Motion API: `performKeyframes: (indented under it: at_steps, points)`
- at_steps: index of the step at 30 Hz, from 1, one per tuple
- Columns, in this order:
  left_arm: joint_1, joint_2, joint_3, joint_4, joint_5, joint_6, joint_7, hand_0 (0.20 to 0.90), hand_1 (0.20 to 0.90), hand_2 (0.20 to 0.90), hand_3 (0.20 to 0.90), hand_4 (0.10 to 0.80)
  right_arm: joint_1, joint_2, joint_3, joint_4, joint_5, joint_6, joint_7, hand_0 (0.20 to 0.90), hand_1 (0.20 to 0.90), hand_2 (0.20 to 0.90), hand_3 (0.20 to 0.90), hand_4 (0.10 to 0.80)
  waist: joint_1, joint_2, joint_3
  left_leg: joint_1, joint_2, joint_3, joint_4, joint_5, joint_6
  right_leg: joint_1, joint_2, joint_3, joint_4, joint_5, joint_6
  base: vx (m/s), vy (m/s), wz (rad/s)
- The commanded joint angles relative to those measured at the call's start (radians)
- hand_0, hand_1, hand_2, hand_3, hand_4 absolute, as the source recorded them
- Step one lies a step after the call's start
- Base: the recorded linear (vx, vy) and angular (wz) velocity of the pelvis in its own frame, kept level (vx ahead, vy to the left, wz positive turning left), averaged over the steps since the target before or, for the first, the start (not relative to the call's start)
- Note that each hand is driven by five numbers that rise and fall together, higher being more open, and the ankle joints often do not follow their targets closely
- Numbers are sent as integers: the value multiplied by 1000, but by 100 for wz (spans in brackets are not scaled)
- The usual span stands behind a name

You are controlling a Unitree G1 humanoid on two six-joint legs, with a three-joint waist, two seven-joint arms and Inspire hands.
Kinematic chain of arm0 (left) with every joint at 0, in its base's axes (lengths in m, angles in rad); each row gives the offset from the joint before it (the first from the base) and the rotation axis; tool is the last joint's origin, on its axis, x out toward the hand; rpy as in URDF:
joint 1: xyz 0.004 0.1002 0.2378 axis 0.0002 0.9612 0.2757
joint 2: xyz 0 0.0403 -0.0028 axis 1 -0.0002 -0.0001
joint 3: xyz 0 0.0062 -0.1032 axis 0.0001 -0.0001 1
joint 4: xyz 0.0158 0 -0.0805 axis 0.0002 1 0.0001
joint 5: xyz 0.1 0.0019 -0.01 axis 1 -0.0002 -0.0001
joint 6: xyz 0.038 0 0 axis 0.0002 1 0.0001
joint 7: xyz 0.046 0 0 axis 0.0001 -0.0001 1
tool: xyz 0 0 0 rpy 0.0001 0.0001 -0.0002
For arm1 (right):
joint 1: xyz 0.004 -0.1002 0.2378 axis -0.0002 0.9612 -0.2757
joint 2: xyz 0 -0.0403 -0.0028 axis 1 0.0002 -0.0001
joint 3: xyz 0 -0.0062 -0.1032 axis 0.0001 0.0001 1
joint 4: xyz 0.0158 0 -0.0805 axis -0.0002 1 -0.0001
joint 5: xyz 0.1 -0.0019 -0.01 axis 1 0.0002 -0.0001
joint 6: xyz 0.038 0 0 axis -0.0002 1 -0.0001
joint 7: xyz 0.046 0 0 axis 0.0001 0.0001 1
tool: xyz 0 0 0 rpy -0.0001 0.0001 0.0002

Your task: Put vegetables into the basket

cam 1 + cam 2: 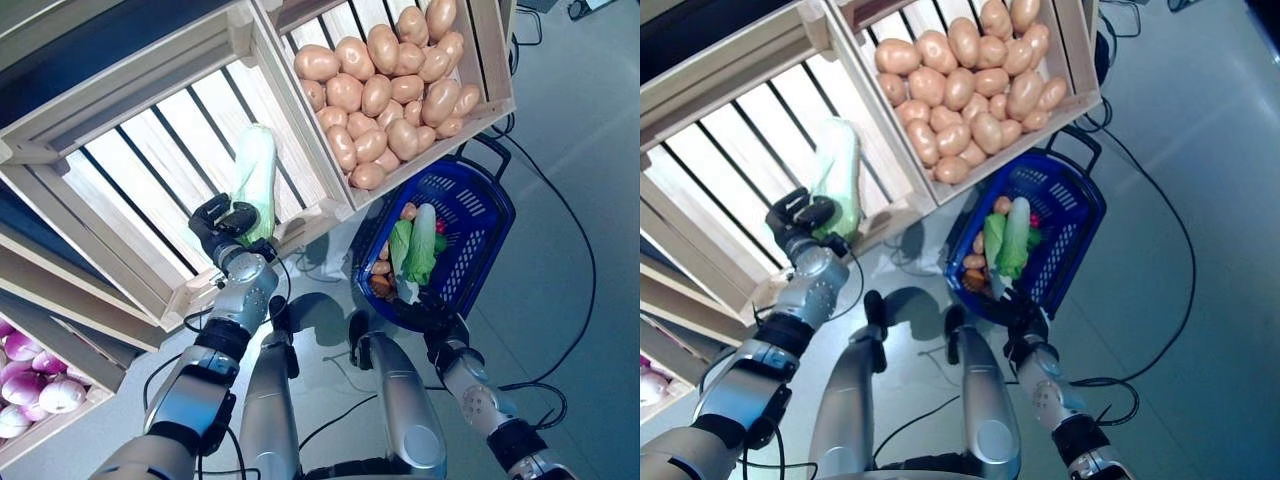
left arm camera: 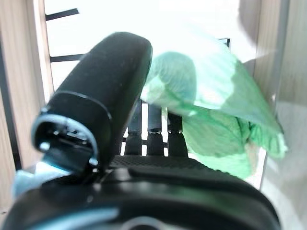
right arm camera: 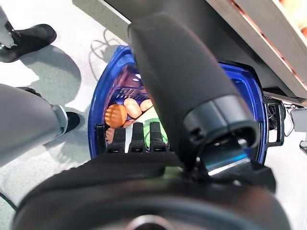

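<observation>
I see a grey floor [image 1: 590, 180] under tilted wooden crates [image 1: 120, 170]; no writing is readable anywhere. My left hand [image 1: 225, 228] reaches into the left crate, fingers curled beside a pale green cabbage [image 1: 255, 180]. The next crate holds potatoes [image 1: 385, 85]. My right hand [image 1: 432, 318] is open over the blue basket [image 1: 475, 225], where another cabbage [image 1: 420, 245] and potatoes lie.

pale cabbage [image 1: 255, 175] in crate; blue basket [image 1: 480, 215] part-filled.
</observation>
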State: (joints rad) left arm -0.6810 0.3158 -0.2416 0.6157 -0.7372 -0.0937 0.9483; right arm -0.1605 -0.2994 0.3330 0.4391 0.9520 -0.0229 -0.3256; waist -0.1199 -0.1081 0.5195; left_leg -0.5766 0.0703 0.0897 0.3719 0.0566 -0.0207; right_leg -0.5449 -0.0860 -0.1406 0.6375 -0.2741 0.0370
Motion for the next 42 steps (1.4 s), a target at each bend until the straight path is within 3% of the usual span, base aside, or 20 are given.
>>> performKeyframes:
  at_steps: [1,9,18,31,42]
  points:
    - [-5,-30,-22,-35,70,5,34,900,900,900,900,800,11,-10,-5,-84,30,-24,-12,900,900,900,900,800,18,-14,0,9,-25,40,75,-133,16,-1,38,1,-166,173,-16,-15,-38,4]
    - [1,-39,-29,-42,92,26,33,900,900,900,900,800,6,-21,-2,-80,33,-27,2,900,900,900,900,800,17,-11,1,-32,-16,37,87,-126,7,-33,37,-6,-148,164,-21,-5,-38,-1]
    - [23,-34,-62,-55,100,97,-56,900,900,900,900,800,24,-30,-1,-91,21,-11,3,900,900,900,900,800,9,-5,1,-49,-2,38,106,-141,-9,-42,37,-4,-136,142,-16,38,-24,1]
    - [-37,22,-177,-22,166,315,-303,900,900,900,900,800,14,-68,10,-116,6,34,8,900,900,900,900,800,-29,-1,1,-77,24,71,118,-139,-14,-83,46,10,-114,137,-15,10,11,-7]
    - [-106,55,-215,2,183,415,-422,900,900,900,900,800,34,-97,-8,-111,-33,60,65,900,900,900,900,800,-69,5,1,-89,51,98,152,-148,-19,-94,43,21,-94,123,-16,5,32,-7]
